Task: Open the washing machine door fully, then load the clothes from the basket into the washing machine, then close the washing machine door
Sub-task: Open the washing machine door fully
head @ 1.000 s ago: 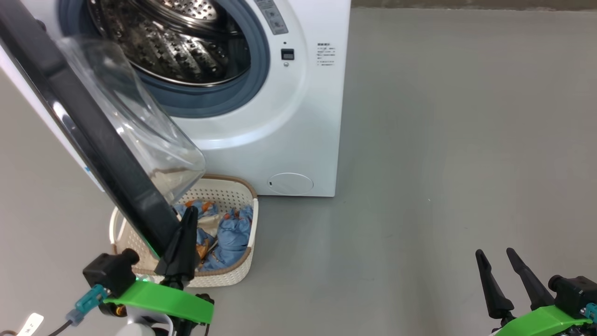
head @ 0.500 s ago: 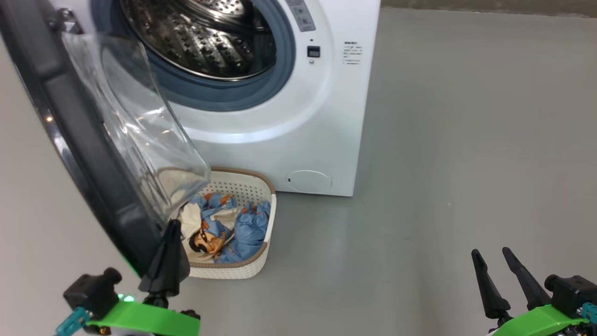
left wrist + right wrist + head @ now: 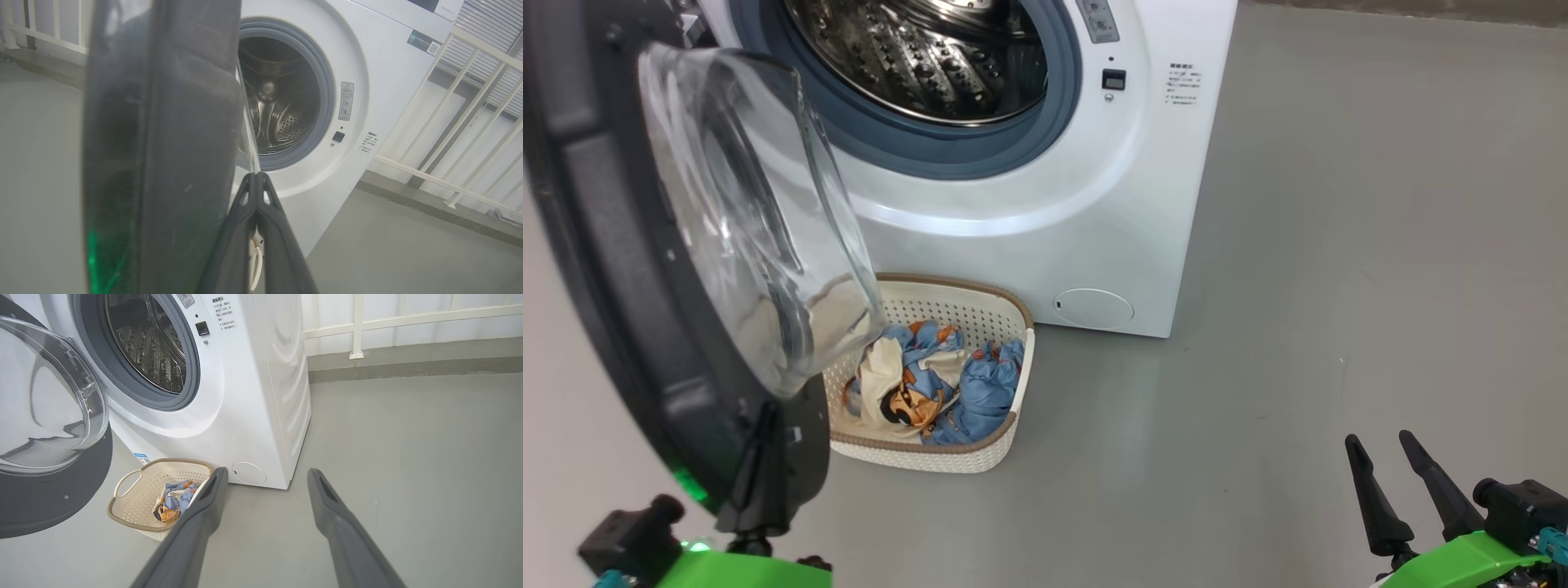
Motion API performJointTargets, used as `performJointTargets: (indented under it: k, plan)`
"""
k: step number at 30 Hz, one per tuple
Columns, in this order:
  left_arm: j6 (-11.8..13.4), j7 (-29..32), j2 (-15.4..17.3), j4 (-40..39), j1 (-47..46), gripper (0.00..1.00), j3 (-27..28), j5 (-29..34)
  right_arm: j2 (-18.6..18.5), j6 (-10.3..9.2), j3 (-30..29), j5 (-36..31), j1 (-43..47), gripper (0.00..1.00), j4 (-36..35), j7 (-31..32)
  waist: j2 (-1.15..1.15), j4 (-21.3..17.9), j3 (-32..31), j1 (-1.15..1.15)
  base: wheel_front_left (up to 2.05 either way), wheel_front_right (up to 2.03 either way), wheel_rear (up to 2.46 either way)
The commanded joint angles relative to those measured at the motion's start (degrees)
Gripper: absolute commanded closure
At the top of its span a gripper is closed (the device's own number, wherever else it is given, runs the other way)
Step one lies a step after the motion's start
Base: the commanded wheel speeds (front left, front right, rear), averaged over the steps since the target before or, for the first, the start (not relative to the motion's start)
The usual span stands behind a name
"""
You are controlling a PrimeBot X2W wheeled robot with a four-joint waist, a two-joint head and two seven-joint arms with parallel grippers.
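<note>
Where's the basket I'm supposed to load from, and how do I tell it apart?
Find the big white washing machine. On the floor at its foot, left of the round filter cap, sits the basket. It is cream, perforated, brown-rimmed, holding blue and cream clothes.

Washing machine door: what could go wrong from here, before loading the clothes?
1. The shut left fingers seem to press on the edge of the washing machine door without gripping it; they could slip off and the door may swing back.
2. In the head view the glass bowl overlaps the basket; an arm reaching for the clothes might strike it.
</note>
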Motion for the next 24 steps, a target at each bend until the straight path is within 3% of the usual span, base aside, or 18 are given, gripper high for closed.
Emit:
performJointTargets:
  k: [1,13,24]
  plan:
    - [0.87,-0.37,1.61,-1.58,-0.4,1.0,3.39,0.26,-1.04,0.09,1.23,-0.41,-1.18,0.0,-1.4,-0.7,0.0,0.22,0.1,0.0,0.0,0.0,0.0]
    - [3.52,-0.37,2.22,-2.53,-0.16,1.0,11.35,0.94,-1.03,0.09,1.49,-0.53,-1.35,0.0,-1.5,-0.7,0.0,0.94,0.5,0.0,0.0,0.0,0.0]
    - [4.97,-0.37,5.51,1.47,-3.26,1.0,19.16,2.07,-1.22,0.09,1.89,-0.76,-1.46,0.0,-1.98,-0.7,0.0,0.94,1.91,0.0,0.0,0.0,0.0]
